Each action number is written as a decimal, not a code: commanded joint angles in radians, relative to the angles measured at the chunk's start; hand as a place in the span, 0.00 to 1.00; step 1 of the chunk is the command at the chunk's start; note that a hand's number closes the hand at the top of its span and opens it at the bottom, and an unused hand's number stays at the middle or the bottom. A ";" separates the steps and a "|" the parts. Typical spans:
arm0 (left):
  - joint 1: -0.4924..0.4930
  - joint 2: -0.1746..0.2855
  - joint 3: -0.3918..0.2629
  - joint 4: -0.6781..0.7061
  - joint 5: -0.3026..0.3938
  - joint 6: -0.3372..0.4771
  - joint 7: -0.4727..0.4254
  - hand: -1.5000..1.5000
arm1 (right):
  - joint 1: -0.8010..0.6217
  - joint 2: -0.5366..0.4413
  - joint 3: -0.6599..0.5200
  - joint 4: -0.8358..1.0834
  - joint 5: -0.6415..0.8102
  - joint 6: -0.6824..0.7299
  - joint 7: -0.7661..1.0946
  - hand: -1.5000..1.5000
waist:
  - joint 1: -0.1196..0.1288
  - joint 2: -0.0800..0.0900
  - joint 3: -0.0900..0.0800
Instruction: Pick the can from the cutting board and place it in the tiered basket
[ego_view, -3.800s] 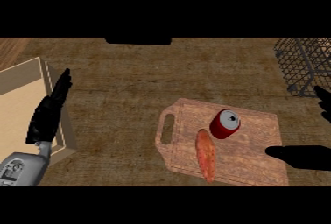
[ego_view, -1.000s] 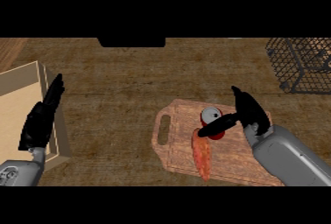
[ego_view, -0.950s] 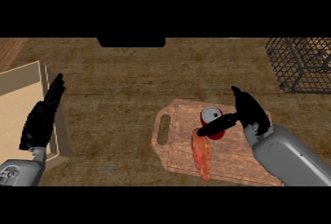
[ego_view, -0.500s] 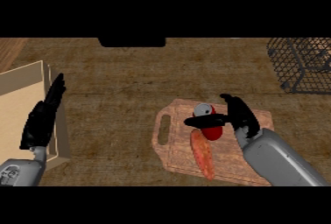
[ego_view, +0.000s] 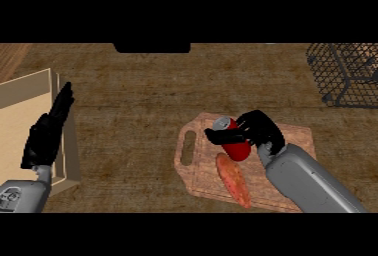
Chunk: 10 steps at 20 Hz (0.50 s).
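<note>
A red can (ego_view: 235, 140) with a silver top sits on the wooden cutting board (ego_view: 193, 172) in the middle right of the head view. My right hand (ego_view: 258, 131) is curled round the can, thumb on its left side and fingers on its right. My left hand (ego_view: 49, 131) rests open at the far left, fingers straight and pointing up. The dark wire tiered basket (ego_view: 347, 73) stands at the upper right corner, well apart from the can.
An orange carrot-like piece (ego_view: 233, 180) lies on the board just below the can. A pale wooden box (ego_view: 21, 95) occupies the left edge beside my left hand. A dark object (ego_view: 151, 47) sits at the top centre. Brown counter lies between board and basket.
My right hand has come in from the right edge over the board and closed round the can. The left hand has stayed in place.
</note>
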 joint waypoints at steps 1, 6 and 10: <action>0.011 -0.007 0.008 -0.018 -0.004 -0.006 0.014 0.50 | 0.012 0.022 -0.042 -0.061 0.013 -0.013 0.200 1.00 | -0.008 0.001 0.001; 0.007 -0.021 0.008 0.003 -0.010 -0.011 0.000 0.50 | -0.065 0.077 -0.096 -0.095 0.070 -0.061 0.288 1.00 | -0.010 0.000 0.000; -0.015 -0.006 0.047 0.054 0.003 -0.045 -0.019 0.50 | -0.004 -0.051 -0.020 -0.090 0.100 0.117 -0.177 1.00 | -0.002 0.008 0.002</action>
